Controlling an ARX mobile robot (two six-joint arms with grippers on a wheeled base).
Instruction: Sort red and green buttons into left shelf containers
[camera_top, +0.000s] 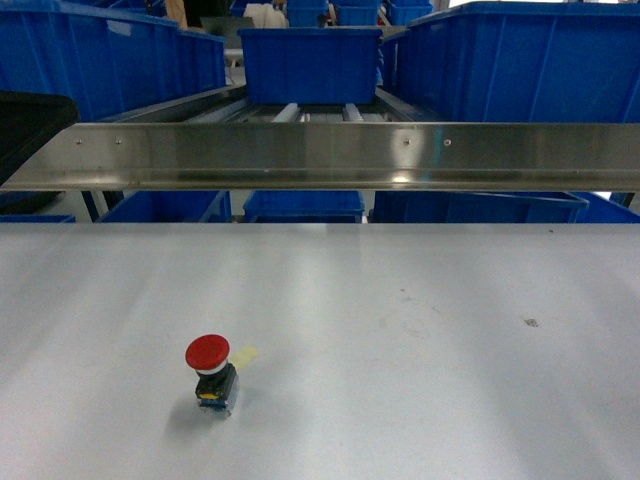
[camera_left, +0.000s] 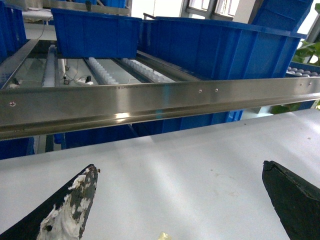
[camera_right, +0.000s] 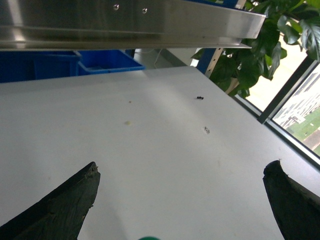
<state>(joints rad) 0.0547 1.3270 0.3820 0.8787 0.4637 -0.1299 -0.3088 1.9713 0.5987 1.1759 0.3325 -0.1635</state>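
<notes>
1. We see the red button (camera_top: 212, 368) standing upright on the white bench (camera_top: 420, 380), lower left of the head view: round red cap on top, black body with yellow marks below.
2. A yellowish tape scrap (camera_top: 244, 356) lies just beside the button, to its right, low in the frame.
3. Only a dark part of our left arm shows at the left edge of the head view, so nothing touches the button.
4. In the left wrist view, our left hand (camera_left: 182, 200) is released: two dark fingers spread wide at the bottom corners, bare bench between them. The left-side finger (camera_left: 70, 210) carries white smears.
5. In the right wrist view, our right hand (camera_right: 182, 202) is released too, fingers wide apart at the bottom corners, grasping nothing. A sliver of something green (camera_right: 148, 238) peeks in at the bottom edge; we cannot tell what it is.
6. Across the middle of the head view runs the shiny steel bar of the shelf (camera_top: 330, 152), with white rollers (camera_left: 112, 75) behind it in the left wrist view.
7. Bright-blue containers (camera_top: 310, 62) sit on that shelf: one at top centre, larger ones at upper left and upper right, more beneath the bar.
8. A green plant (camera_right: 270, 45) fills the upper right of the right wrist view, by a window.
</notes>
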